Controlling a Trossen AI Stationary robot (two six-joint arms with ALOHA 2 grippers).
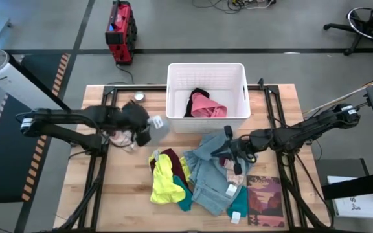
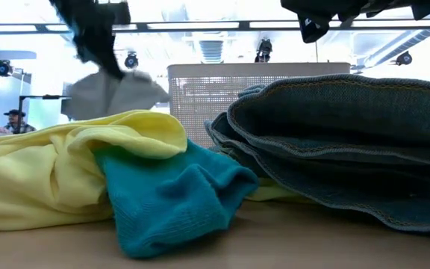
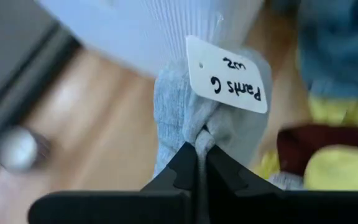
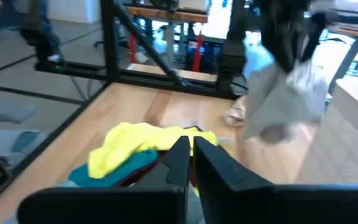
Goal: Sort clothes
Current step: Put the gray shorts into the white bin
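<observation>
your table (image 1: 128, 213) is the biggest thing here, a wooden top. at 12 o'clock on it stands the white basket (image 1: 206, 123), and a pink piece (image 1: 207, 105) with something black beside it already lies inside, so this looks like the place where sorted clothes go.

the heap of clothes (image 1: 199, 181) lies around 5 to 6 o'clock. a grey-blue piece (image 1: 214, 169) is the biggest, then a neon yellow piece (image 1: 164, 184) at its 9 o'clock side, with teal and maroon bits peeking out. a reddish-brown mat (image 1: 265, 200) lies flat at 4 o'clock, just beside the heap.

your left gripper (image 1: 140, 127) is up off the table at about 10 o'clock, just beside the basket's left wall. its fingers are squeezed tight on a grey garment (image 3: 194, 124), which hangs down loose. a white tag (image 3: 227, 76) on it reads "pants g". i think it is held high so it can clear the basket's rim and drop in.

your right gripper (image 1: 233, 152) hangs over the grey-blue piece at about 3 o'clock. its fingers sit nearly together and hold nothing. it seems to be waiting above the next piece to grab.
</observation>
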